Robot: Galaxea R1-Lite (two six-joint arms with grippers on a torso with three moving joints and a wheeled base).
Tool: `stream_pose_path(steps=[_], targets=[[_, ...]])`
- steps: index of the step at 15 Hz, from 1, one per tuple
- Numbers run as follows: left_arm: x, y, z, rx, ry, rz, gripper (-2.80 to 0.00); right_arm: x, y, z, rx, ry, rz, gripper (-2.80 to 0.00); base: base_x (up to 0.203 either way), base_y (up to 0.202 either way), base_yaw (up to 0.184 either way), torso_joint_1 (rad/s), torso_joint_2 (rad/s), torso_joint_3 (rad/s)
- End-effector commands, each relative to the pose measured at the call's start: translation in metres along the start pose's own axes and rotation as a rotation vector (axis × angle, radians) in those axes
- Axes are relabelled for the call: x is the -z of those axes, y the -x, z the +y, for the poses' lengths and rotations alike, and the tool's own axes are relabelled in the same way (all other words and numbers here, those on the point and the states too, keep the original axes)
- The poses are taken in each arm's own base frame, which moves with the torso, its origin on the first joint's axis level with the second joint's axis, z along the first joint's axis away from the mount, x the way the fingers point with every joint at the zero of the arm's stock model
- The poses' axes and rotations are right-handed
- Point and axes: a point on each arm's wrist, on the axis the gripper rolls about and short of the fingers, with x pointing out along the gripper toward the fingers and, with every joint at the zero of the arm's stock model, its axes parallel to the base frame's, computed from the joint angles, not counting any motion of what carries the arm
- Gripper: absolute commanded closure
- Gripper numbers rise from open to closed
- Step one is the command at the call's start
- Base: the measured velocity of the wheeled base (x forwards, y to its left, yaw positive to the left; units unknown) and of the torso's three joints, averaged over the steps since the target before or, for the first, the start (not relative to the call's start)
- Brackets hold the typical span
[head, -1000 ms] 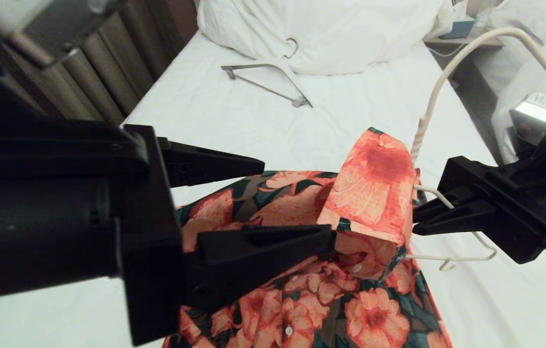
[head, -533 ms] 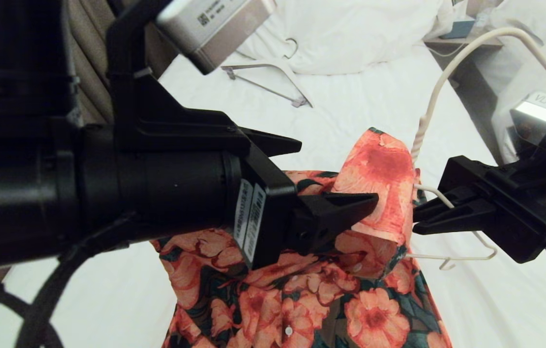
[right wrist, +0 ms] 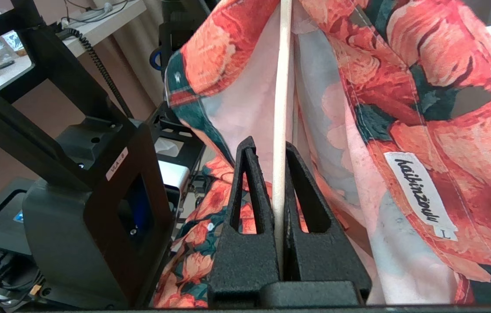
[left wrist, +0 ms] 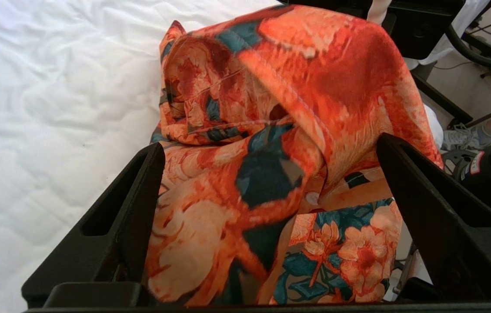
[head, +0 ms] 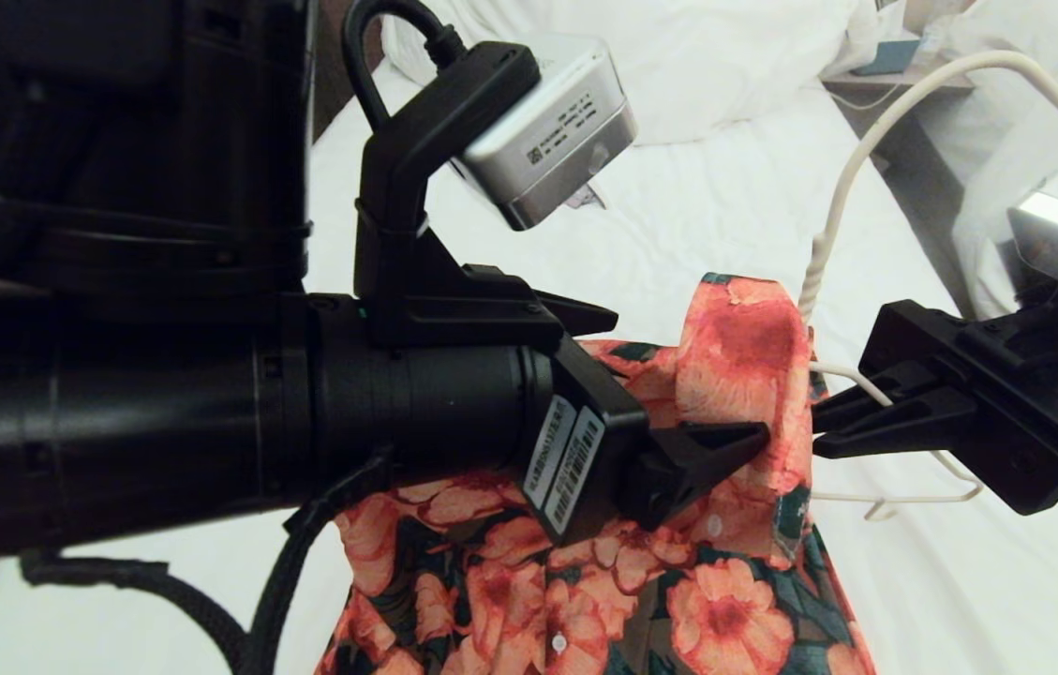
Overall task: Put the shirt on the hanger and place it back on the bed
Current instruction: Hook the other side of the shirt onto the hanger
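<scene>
Shirt half-draped on the hanger, above the bed

Right gripper clamped on hanger wire; left gripper spread wide around draped shirt — raised over bed.

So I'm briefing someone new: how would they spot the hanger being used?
On the white bed, find the floral shirt. The thin cream wire hanger rises from its raised shoulder, clamped in the right pincer; its twisted neck sets it apart.
</scene>
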Motion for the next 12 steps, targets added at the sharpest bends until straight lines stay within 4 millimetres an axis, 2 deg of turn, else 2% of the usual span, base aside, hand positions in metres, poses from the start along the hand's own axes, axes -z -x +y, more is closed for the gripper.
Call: stream_pose_path(steps=[1, 3, 4, 12], targets=[[0.0012, -0.0047, -0.0012, 0.002, -0.002, 0.011, -2.8, -0.0008, 0.0001, 0.0015, -0.007, 0.006, -0.008, 0.0, 0.0, 0.0, 0.0, 0.0, 0.0, 0.0], [0.0013, -0.0052, -0.0025, 0.007, -0.005, 0.012, -2.8, -0.0025, 0.0, 0.0024, -0.008, 0.013, -0.008, 0.0, 0.0, 0.0, 0.0, 0.0, 0.0, 0.0], [0.0009, -0.0049, -0.0044, 0.012, -0.007, 0.01, 0.0, -0.003, 0.0001, 0.0027, -0.007, 0.015, -0.009, 0.0, 0.0, 0.0, 0.0, 0.0, 0.0, 0.0], [-0.0008, -0.002, -0.0081, 0.023, -0.012, 0.003, 0.0, -0.0042, 0.0006, 0.0026, -0.006, 0.018, -0.009, 0.0, 0.0, 0.0, 0.0, 0.0, 0.0, 0.0]])
